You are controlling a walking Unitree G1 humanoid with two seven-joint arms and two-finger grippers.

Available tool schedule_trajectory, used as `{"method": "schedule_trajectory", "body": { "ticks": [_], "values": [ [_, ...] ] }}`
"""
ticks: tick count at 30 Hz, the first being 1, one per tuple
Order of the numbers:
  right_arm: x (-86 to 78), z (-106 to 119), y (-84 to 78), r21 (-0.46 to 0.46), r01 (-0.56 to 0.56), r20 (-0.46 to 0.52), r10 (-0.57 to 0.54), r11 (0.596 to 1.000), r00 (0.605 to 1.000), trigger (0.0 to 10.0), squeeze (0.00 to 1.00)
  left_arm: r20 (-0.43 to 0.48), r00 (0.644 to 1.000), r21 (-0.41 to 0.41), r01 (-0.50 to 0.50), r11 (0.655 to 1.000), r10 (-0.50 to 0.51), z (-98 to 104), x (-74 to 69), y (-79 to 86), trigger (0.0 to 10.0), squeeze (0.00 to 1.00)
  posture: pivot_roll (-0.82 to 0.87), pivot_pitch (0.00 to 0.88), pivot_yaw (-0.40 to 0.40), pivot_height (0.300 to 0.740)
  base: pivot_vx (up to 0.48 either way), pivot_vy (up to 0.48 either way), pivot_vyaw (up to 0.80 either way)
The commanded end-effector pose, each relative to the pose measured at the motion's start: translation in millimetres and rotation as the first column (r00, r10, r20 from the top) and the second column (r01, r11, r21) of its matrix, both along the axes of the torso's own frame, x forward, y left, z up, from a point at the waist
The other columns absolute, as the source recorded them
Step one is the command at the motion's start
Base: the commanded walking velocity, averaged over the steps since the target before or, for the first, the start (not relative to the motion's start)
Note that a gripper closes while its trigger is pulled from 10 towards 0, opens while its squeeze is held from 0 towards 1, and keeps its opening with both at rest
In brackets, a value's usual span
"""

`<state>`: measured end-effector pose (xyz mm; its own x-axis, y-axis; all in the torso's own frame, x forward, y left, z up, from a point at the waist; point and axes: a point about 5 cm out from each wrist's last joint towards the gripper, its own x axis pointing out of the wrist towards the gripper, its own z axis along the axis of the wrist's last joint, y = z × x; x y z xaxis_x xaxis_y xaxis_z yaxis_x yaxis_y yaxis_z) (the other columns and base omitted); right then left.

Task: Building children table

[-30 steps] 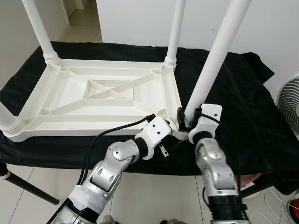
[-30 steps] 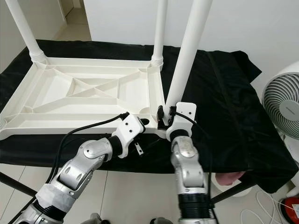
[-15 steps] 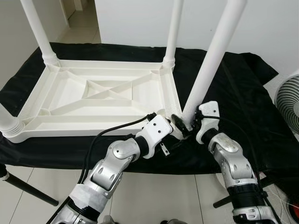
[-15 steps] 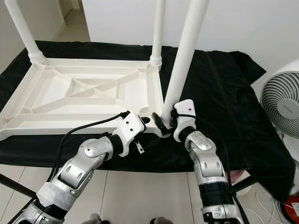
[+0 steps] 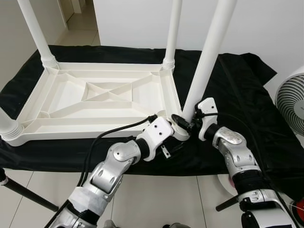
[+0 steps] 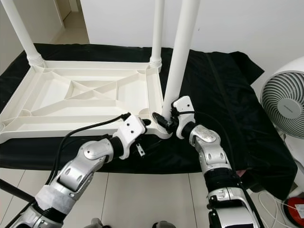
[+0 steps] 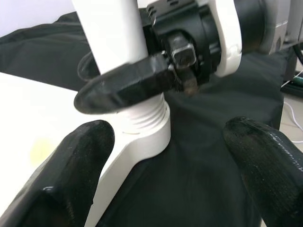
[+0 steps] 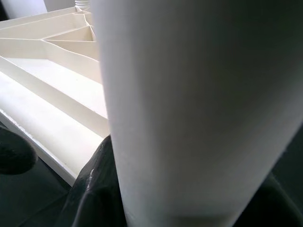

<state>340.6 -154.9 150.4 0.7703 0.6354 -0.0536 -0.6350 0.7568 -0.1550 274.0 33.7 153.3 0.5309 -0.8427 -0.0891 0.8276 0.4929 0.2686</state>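
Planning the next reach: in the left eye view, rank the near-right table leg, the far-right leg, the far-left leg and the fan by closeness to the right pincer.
1. Near-right table leg: gripped at its base by the right pincer.
2. Far-right leg: behind, at the tabletop's far right corner.
3. Fan: off to the right, past the black cloth; close to call with the far-right leg.
4. Far-left leg: across the tabletop.

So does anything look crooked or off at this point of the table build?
No: the leg at the corner nearest the robot only looks slanted from this angle, and the far leg stands close to straight. The right gripper is closed around its base; the left gripper sits open beside that corner of the upturned tabletop.
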Motion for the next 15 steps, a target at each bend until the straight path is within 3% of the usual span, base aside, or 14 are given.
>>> {"method": "schedule_trajectory", "body": {
  "ticks": [1,10,11,15],
  "values": [
    [-0.3,-9.8,-5.8,-0.030,-0.001,-0.042,0.000,1.000,0.999,0.0,0.00,-0.023,0.999,0.007,0.048,0.999,-0.047,-2.3,-5.5,0.0,10.0,0.00,-0.10,0.041,-0.004,0.740,0.000,0.000,0.00],
    [-0.5,-15.3,-8.0,0.017,-0.005,-0.056,0.006,1.000,0.998,0.0,0.00,-0.030,0.998,0.003,0.051,0.999,-0.051,-2.6,-7.7,-0.3,10.0,0.00,-0.10,0.049,-0.006,0.740,0.000,0.000,0.00],
    [-0.3,-14.3,-8.7,0.033,0.024,-0.060,-0.022,0.999,0.998,10.0,0.00,-0.032,0.998,0.001,0.052,0.999,-0.052,-2.4,-7.7,-0.3,10.0,0.00,-0.09,0.052,-0.010,0.740,0.000,0.000,0.00],
    [-4.1,-11.4,-4.1,0.076,0.097,-0.054,-0.093,0.992,0.994,10.0,0.00,-0.034,0.998,0.000,0.052,0.999,-0.052,-2.3,-8.1,0.1,10.0,0.00,-0.10,0.058,-0.010,0.740,0.000,0.000,0.00]
  ]
}}
